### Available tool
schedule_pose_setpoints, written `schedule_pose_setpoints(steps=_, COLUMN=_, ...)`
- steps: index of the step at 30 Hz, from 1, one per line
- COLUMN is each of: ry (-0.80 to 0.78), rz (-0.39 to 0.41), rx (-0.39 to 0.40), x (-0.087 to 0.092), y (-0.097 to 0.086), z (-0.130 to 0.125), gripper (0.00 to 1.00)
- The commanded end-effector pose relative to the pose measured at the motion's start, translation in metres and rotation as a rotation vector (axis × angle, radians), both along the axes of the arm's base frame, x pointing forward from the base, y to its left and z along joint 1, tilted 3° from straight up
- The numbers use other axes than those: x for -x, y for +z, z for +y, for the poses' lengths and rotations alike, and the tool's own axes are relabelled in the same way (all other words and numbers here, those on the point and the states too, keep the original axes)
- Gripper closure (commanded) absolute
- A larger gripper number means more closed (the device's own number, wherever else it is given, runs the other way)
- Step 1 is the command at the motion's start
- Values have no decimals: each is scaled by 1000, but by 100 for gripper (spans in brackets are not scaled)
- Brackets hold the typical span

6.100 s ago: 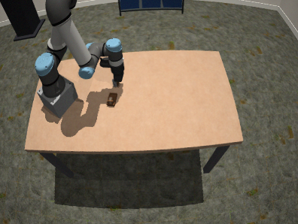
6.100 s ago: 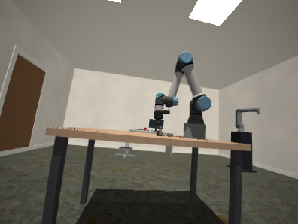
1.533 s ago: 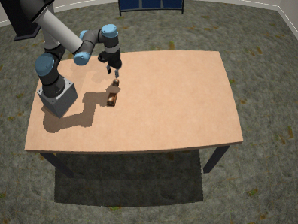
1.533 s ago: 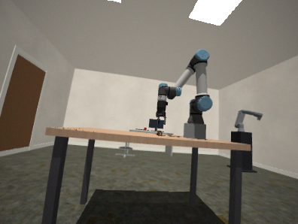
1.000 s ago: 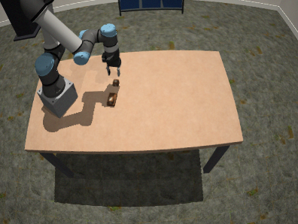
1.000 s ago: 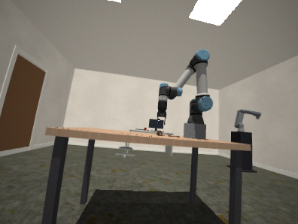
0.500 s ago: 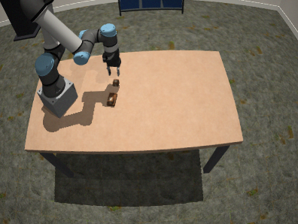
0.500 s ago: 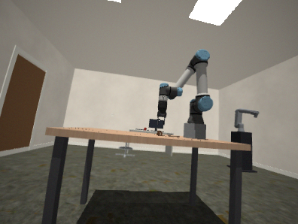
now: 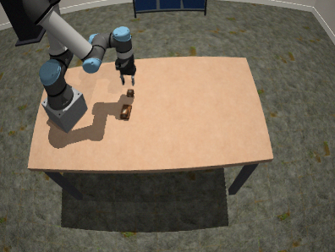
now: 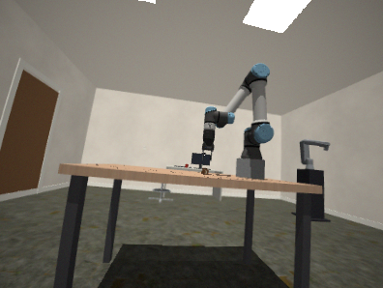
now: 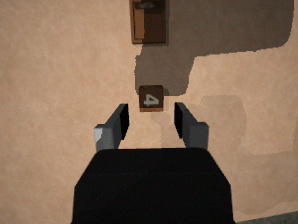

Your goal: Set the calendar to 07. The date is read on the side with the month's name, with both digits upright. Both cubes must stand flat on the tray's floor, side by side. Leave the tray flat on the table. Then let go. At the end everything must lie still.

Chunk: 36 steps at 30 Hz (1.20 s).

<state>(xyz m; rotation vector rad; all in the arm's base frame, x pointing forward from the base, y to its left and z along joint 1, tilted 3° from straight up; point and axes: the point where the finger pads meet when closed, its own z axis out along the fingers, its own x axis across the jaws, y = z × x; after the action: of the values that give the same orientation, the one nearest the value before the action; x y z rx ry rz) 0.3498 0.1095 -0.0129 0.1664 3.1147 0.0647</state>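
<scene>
A small brown cube (image 11: 150, 97) lies loose on the table with a white 4 on its top face. It also shows in the top view (image 9: 130, 93). My gripper (image 11: 151, 113) is open and empty, hovering above the table with the cube just ahead of its fingertips, not between them. In the top view the gripper (image 9: 128, 80) hangs a little above and behind the cube. The brown calendar tray (image 11: 148, 21) lies farther ahead, partly cut off by the top edge of the wrist view, with something in it that I cannot read. It shows in the top view (image 9: 126, 112) too.
The robot's grey base (image 9: 64, 107) stands on the table's left side. The arm's shadow falls over the tray and cube. In the exterior view the gripper (image 10: 206, 155) hangs above the cube (image 10: 205, 170), with a dark stand (image 10: 309, 190) at the right.
</scene>
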Motion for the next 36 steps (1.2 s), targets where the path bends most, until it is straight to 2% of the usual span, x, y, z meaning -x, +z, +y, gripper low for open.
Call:
schedule_pose_setpoints(steps=1, ry=0, rz=-1, rx=0, x=0, y=0, z=0, gripper=10)
schedule_pose_setpoints(steps=21, ry=0, rz=-1, rx=0, x=0, y=-1, z=0, gripper=10)
schedule_pose_setpoints(steps=36, ry=0, rz=-1, rx=0, x=-1, y=-13, z=0, gripper=10)
